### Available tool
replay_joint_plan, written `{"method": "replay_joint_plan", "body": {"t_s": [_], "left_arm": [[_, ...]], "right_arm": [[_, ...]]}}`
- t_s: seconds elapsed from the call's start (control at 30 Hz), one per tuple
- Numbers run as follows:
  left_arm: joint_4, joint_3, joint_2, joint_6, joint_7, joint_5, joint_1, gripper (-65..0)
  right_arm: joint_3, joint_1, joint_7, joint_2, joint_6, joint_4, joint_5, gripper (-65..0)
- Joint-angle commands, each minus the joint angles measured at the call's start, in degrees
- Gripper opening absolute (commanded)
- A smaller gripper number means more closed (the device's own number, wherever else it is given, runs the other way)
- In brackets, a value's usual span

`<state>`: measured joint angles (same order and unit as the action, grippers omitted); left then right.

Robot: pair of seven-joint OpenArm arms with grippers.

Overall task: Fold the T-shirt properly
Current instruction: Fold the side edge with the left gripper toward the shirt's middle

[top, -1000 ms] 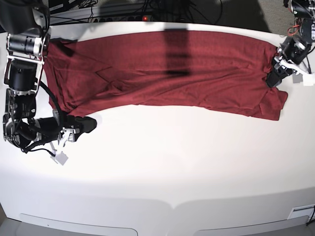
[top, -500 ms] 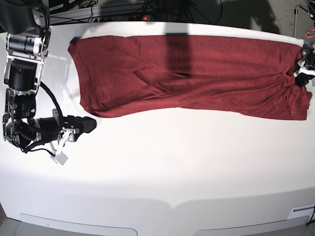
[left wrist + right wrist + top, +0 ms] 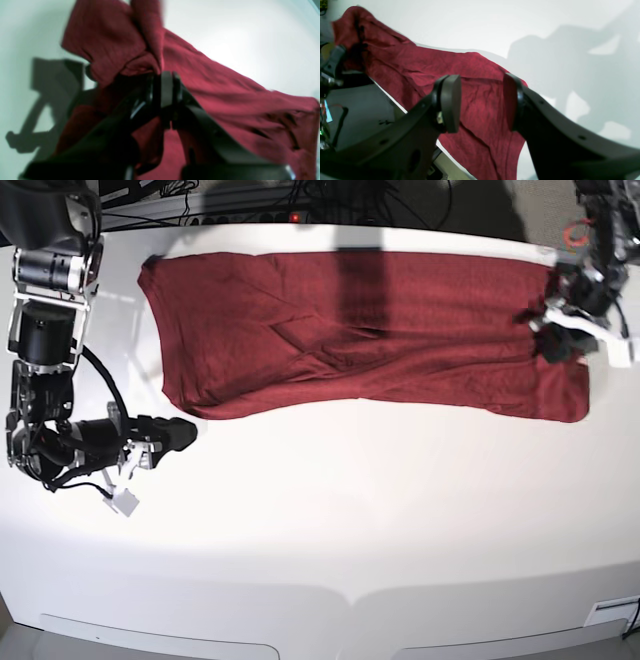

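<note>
Since before, the left gripper [image 3: 556,330], pinching the soft, floppy shirt [image 3: 360,330] at 3 o'clock, came back in; grab edges, while the right gripper [image 3: 170,436] stays spread at 9.

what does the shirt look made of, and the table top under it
T-shirt: thin, matte, dark red woven or knit cloth, likely cotton-like; it creases finely and bunches where the left gripper pinches it. Table: smooth, hard, white surface, probably laminate or painted board, with a soft sheen.
</note>
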<state>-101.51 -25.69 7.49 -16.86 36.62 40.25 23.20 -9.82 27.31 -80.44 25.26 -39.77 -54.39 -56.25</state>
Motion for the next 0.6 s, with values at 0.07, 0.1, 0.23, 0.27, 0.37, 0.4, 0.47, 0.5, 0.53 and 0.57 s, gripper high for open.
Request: {"method": "replay_joint_plan", "body": {"t_s": [0.07,0.1,0.23,0.27,0.37,0.4,0.47,0.5,0.53,0.57], "left_arm": [[-3.67,3.56,-3.21,-1.64,-1.49,1.07,0.81,-65.0],[-3.69,5.38,-4.02,-2.08,-1.53,1.05,0.76,-65.0],[-3.69,14.08,-4.92,-1.97,-4.31,1.01,0.17,-65.0],[-3.69,16.11,-4.92,-1.95,-5.03,0.57,0.04,-65.0],[-3.69,21.42,-4.92,-0.17,-5.42,-1.36,-0.76,-65.0],[-3.69,22.88,-4.92,1.16,-5.81,-1.6,-1.07,-65.0],[-3.69,25.46,-4.92,2.34,-6.64,-2.75,-1.62,-65.0],[-3.69,26.58,-4.92,2.62,-6.69,-2.86,-1.79,-65.0],[-3.69,27.56,-4.92,2.86,-6.69,-2.78,-1.79,-65.0],[-3.69,28.52,-4.92,2.89,-6.69,-2.8,-1.77,-65.0]], "right_arm": [[-0.28,1.73,0.44,0.92,-0.23,-0.87,-1.42,-37.5],[-0.28,1.73,0.44,0.92,-0.23,-0.87,-1.42,-37.4],[-0.28,1.73,0.44,0.92,-0.23,-0.87,-1.42,-37.4],[-0.28,1.73,0.44,0.94,-0.23,-0.87,-1.4,-37.4],[-0.28,1.73,0.44,0.94,-0.23,-0.87,-1.4,-37.4],[-0.28,1.73,0.44,0.94,-0.23,-0.87,-1.4,-37.4],[-0.28,1.73,0.44,0.92,-0.23,-0.87,-1.4,-37.4],[-0.28,1.7,0.44,0.94,-0.23,-0.87,-1.4,-37.4],[-0.28,1.73,0.44,0.94,-0.23,-0.87,-1.4,-37.4],[-0.28,1.73,0.44,0.94,-0.23,-0.87,-1.4,-37.4]]}}
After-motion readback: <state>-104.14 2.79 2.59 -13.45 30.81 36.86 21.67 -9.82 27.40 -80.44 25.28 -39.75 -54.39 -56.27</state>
